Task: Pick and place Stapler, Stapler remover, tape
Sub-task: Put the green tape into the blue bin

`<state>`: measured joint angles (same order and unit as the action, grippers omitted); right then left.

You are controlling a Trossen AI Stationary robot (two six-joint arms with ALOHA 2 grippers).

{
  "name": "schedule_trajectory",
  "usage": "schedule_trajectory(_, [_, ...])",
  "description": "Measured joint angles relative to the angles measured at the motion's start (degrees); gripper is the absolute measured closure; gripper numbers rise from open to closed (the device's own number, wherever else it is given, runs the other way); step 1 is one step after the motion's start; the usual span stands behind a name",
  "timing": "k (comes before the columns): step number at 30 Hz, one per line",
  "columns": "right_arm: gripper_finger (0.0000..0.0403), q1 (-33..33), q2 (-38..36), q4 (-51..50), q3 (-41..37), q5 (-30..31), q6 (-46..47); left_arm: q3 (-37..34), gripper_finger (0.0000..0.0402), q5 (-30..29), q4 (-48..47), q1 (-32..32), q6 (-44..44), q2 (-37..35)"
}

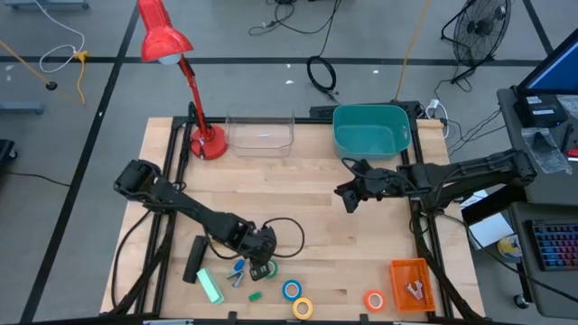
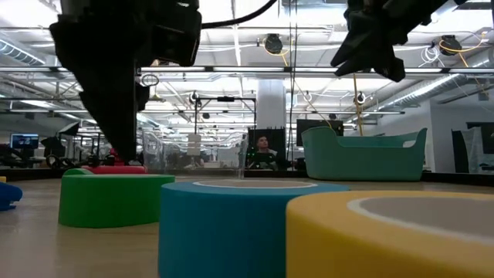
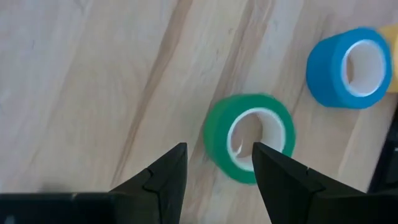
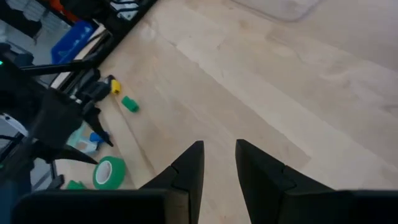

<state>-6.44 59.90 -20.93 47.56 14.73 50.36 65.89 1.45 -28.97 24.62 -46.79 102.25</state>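
Pale wooden planks make up my table (image 1: 307,194), with a grey floor and loose cables around it. Along its far edge stand a red desk lamp (image 1: 181,72), a clear plastic box (image 1: 260,134) and a teal tub (image 1: 371,131). An orange tray (image 1: 409,285) sits at the near right corner.

My left gripper (image 3: 217,171) hangs low over the near part of the table, right above the green tape roll (image 3: 250,137). Its two dark fingers stand apart with part of the green roll showing between them; one fingertip overlaps the roll's near rim in the wrist view, but I cannot tell whether it touches. They hold nothing.

The blue tape roll (image 3: 349,66) lies close beside the green one, and the yellow tape roll (image 1: 302,308) sits just in front of it at the table's near edge. The orange tape roll (image 1: 375,300) lies farther right, just beside the orange tray. A dark stapler (image 1: 193,259) and a light green block (image 1: 210,286) lie to the left of my left gripper, with a few small blue and green pieces near them that I cannot make out.

My right gripper (image 4: 219,163) waits raised above the middle of the table, near the teal tub, its fingers a narrow gap apart and empty.
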Motion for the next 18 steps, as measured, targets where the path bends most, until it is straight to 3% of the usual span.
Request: schedule_trajectory(18, [0.0314,-0.02,0.0,2.8,-0.69,-1.4,-0.01,0.04,0.0218,0.23,2.48,1.11,-0.06,2.56])
